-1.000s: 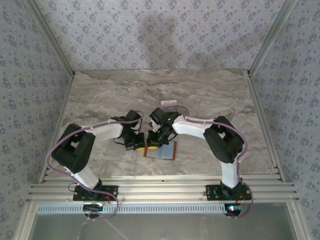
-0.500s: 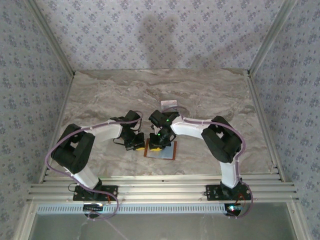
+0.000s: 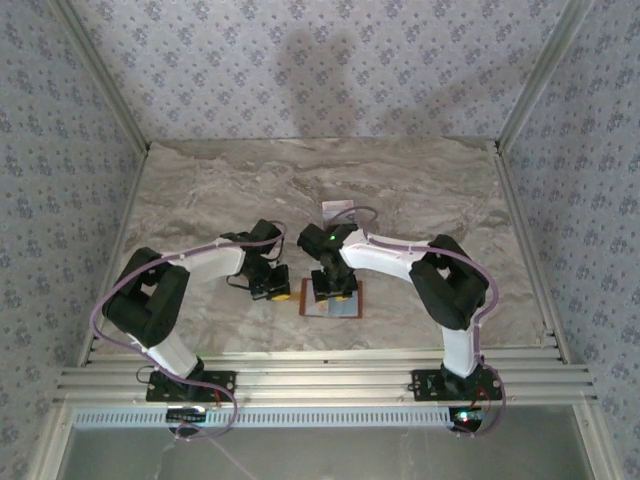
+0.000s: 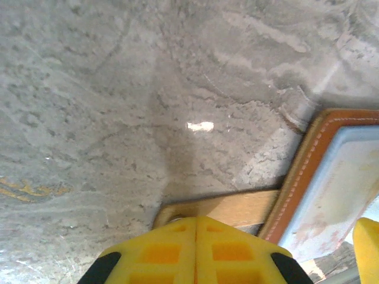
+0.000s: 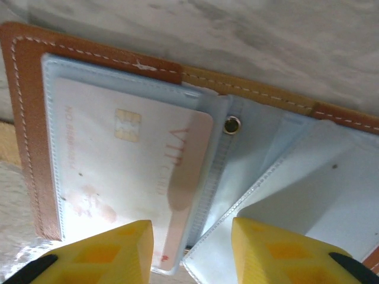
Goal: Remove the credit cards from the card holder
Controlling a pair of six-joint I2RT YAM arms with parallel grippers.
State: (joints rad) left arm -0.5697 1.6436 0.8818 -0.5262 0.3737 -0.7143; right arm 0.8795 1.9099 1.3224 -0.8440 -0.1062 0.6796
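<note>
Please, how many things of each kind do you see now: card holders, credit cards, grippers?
card holder: 1
credit cards: 2 (sleeved card, loose card)
grippers: 2 (left gripper, right gripper)
Total: 5

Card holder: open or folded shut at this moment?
Open: the card holder lies spread, pale-blue inner sleeves up, a pale card tucked in one.

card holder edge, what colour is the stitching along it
White, on the brown card holder; clearest in the right wrist view.
</note>
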